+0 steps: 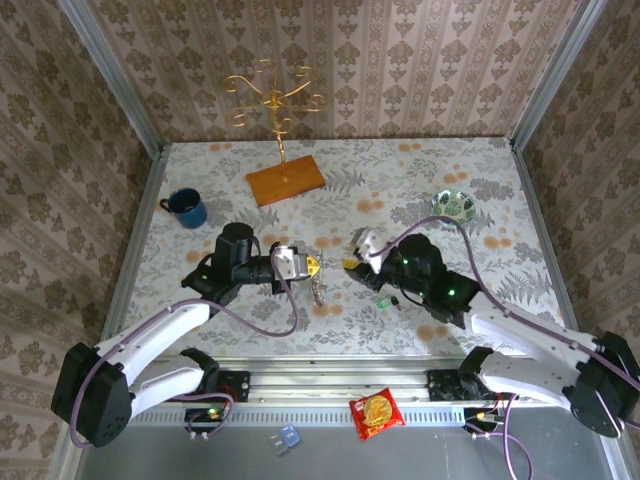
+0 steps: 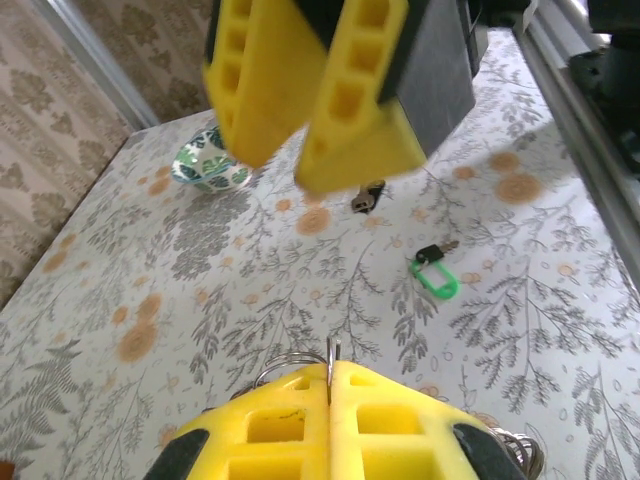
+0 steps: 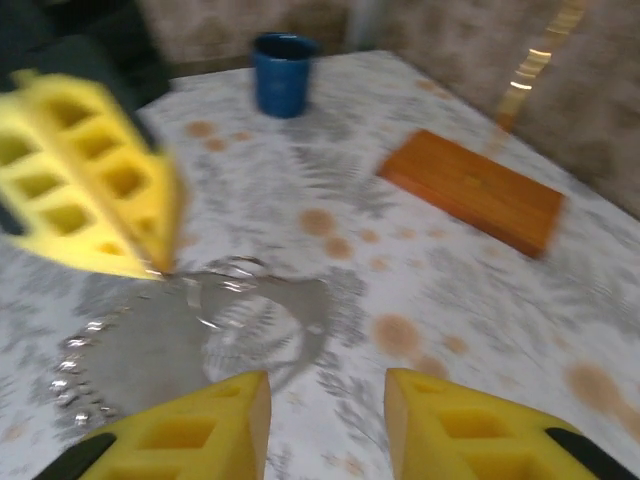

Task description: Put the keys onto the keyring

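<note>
The left hand (image 2: pixel 330 388) is pinched shut on the keyring (image 2: pixel 330 355) near the centre of the worktop (image 1: pixel 420 170). At its 3 o'clock, seen from the top, the right hand (image 3: pixel 327 400) has its fingers apart. The green key (image 2: pixel 433 278) and the dark key (image 2: pixel 367 197) lie loose on the worktop, the green one at the right hand's 5 o'clock.

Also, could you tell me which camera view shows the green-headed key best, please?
The left wrist view: there the green-headed key lies sharp, close and unobstructed on the table. In the top external view the same key is only a tiny green speck.
</note>
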Robot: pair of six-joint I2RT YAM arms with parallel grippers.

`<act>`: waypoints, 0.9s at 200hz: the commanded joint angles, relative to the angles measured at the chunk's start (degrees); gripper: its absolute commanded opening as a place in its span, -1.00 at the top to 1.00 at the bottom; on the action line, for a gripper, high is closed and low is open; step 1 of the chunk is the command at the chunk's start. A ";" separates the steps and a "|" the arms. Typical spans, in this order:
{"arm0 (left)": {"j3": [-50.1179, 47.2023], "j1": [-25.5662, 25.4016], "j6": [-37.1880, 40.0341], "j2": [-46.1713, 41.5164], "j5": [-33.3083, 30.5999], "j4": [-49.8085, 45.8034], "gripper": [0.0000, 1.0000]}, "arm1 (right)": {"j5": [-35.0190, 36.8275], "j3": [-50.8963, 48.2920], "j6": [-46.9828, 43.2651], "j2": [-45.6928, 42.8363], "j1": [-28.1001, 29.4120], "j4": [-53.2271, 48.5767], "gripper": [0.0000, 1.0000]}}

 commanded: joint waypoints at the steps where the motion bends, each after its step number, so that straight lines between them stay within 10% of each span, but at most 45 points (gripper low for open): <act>1: -0.53 -0.62 -6.49 -0.51 -4.70 4.95 1.00 | 16.85 -0.86 23.67 -3.28 -0.20 -10.03 0.25; 54: -2.90 -1.60 -9.04 -1.34 -8.84 9.13 1.00 | 21.05 3.99 53.74 3.46 -0.38 -40.09 0.28; 180: -3.25 -1.67 -10.01 -1.19 -9.79 9.15 1.00 | 10.43 15.38 41.75 28.63 -2.72 -49.34 0.18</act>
